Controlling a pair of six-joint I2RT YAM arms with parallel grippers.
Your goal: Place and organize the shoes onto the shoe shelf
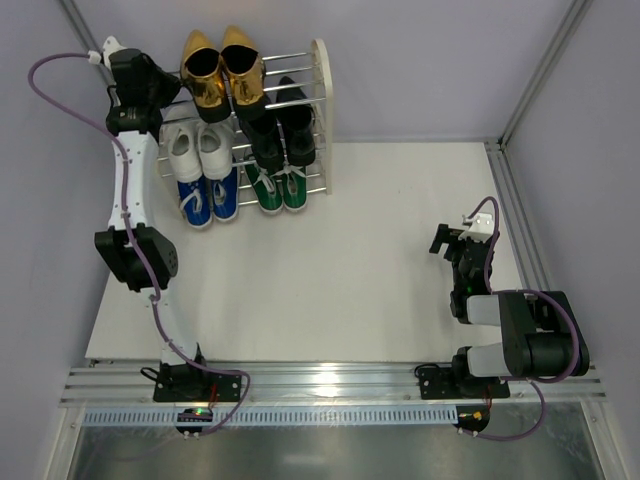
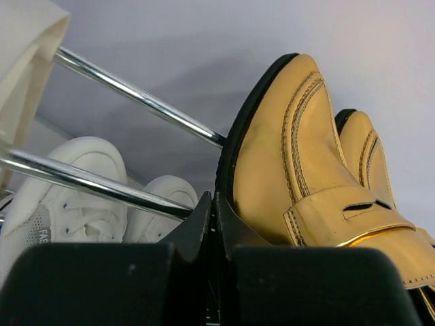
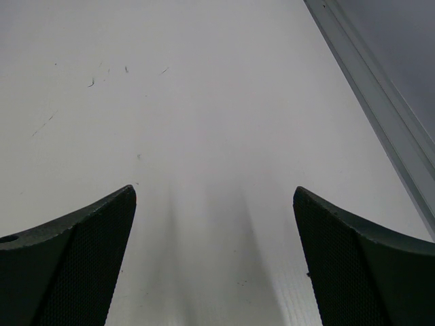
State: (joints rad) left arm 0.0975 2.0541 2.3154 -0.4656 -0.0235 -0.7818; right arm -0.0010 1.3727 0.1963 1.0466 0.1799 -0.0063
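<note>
Left gripper [image 2: 214, 204], fingers pressed together on nothing, hovering just beside gold shoes [image 1: 222, 65] sitting on top tier of shoe shelf [image 1: 318, 60]; white sneakers [image 2: 68, 197] sitting one tier below. Right gripper [image 3: 214, 193] hanging with fingers spread over table [image 3: 204, 102].

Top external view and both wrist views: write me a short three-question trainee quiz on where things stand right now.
1. True or false: the right fingers are shut on a shoe.
2. Which pair on the shoe shelf is nearest the left fingers? A gold shoes; B green sneakers; C blue sneakers.
3. Which pair sits on the tier just below the gold shoes?
Key: 1 false, they stand open over bare table; 2 A; 3 white sneakers.
</note>
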